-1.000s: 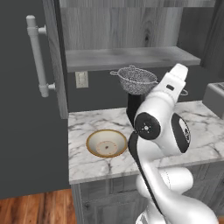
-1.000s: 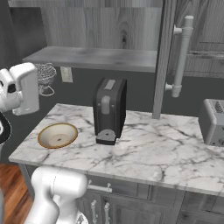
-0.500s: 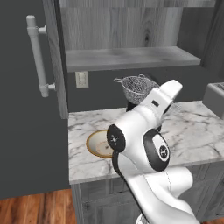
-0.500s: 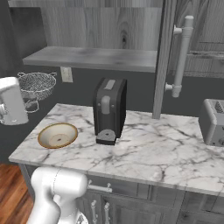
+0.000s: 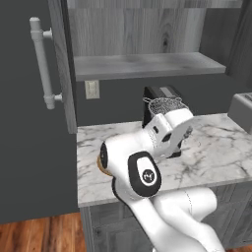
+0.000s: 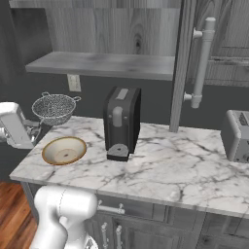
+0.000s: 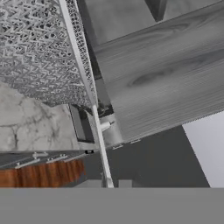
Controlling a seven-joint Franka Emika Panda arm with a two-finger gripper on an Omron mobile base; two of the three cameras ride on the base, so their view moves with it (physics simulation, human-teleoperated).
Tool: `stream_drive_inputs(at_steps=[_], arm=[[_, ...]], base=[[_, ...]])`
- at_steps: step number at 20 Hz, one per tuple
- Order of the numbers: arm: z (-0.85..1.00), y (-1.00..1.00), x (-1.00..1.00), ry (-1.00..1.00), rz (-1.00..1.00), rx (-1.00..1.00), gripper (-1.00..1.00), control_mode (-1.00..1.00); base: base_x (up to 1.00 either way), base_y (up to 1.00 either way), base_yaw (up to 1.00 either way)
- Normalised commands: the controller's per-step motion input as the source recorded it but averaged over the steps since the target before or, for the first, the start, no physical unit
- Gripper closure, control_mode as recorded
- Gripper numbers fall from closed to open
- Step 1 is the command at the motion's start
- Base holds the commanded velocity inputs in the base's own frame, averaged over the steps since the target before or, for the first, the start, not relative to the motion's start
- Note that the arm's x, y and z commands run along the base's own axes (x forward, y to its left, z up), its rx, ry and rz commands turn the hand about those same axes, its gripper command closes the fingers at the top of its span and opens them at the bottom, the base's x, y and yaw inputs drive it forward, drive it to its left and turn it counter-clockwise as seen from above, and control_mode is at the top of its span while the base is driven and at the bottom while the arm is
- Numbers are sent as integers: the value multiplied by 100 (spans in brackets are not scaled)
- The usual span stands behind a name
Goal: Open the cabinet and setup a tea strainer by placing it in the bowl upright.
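Note:
The tea strainer point(image 6: 54, 108), a rounded metal mesh basket, hangs upright just above the counter, behind the bowl point(image 6: 64, 150). My gripper point(image 6: 35, 126) is shut on the strainer's rim from the left. In the hand view the mesh of the strainer point(image 7: 39, 52) is at the upper left and its rim runs down between the tips of my gripper point(image 7: 108, 183). From the left base view the strainer point(image 5: 165, 105) sits above my white hand, and my arm covers most of the bowl point(image 5: 100, 163). The cabinet point(image 6: 102, 63) stands open, its shelf bare.
A black coffee machine point(image 6: 121, 121) stands on the marble counter point(image 6: 175, 165) right of the bowl. A toaster point(image 6: 237, 135) is at the far right. The open cabinet doors, each with a bar handle point(image 5: 42, 64) point(image 6: 202, 63), flank the shelf.
The strainer has come away from the cabinet shelf and sunk toward the counter, ending behind the bowl. The arm has swung and lowered with it.

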Motion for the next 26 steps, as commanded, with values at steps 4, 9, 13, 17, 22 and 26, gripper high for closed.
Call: stream_drive_inputs(at_steps=[4,9,13,17,22,26], arm=[[-16,48,-16,1,-25,0,100,-100],[-13,65,-10,0,-16,1,100,-100],[-28,40,0,5,-15,2,100,-100],[-47,19,5,17,-15,7,100,-100],[-56,38,4,15,-12,7,100,-100],[-41,55,3,1,-9,1,100,-100]], base=[[0,0,0],[0,0,0],[0,0,0],[0,0,0],[0,0,0],[0,0,0]])
